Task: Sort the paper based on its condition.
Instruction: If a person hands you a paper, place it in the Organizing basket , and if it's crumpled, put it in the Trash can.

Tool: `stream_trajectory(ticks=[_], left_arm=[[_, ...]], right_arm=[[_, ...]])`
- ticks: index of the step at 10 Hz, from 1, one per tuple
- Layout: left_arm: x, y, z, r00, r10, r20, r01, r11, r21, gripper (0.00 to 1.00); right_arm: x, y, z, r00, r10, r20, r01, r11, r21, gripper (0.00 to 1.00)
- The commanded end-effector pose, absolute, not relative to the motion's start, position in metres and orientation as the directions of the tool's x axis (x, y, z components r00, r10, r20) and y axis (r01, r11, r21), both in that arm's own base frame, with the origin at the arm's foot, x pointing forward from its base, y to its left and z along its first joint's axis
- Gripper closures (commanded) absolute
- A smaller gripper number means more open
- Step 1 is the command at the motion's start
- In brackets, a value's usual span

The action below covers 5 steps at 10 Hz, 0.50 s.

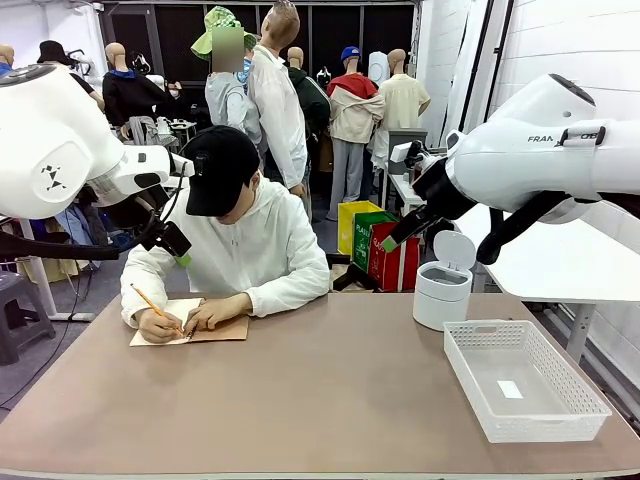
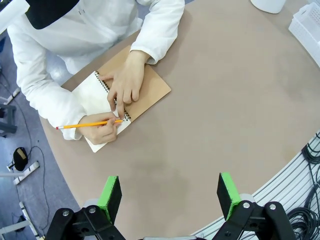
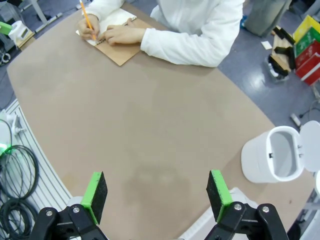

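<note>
The paper is out of view as a loose sheet. At the far left of the table a person holds a spiral notebook (image 1: 222,329) (image 2: 147,92) (image 3: 124,52) with a brown cover flat under one hand. The other hand writes on its white page (image 2: 90,95) with a yellow pencil (image 1: 152,301) (image 2: 82,125) (image 3: 86,19). My left gripper (image 1: 178,248) (image 2: 170,195) hangs open above the table's left side, near the person's shoulder. High over the right side, my right gripper (image 1: 398,235) (image 3: 157,195) is open too. Nothing sits between either pair of green pads.
A white mesh basket (image 1: 560,415) (image 2: 306,25) stands at the front right with a small white label inside. Behind it is a white bin (image 1: 441,292) (image 3: 272,155) with its lid flipped up. Cables lie past the table's near edge.
</note>
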<state>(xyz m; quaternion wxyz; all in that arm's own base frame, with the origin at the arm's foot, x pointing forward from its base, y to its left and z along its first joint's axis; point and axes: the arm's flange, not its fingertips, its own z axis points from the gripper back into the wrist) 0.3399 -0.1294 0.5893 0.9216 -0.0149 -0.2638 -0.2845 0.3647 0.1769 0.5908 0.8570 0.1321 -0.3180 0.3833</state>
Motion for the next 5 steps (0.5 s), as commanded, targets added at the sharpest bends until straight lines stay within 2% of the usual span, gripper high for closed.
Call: stream_trajectory(ticks=[1, 5], left_arm=[[0.3397, -0.1285, 0.5903, 0.696, -0.519, 0.497, 0.534, 0.836, 0.125, 0.0], [0.3397, -0.1285, 0.5903, 0.696, -0.519, 0.497, 0.534, 0.836, 0.125, 0.0]], right_arm=[[0.3649, 0.1773, 0.5903, 0.504, 0.572, 0.647, -0.743, 0.669, -0.012, 0.0], [0.3649, 0.1773, 0.5903, 0.504, 0.572, 0.647, -0.743, 0.669, -0.012, 0.0]])
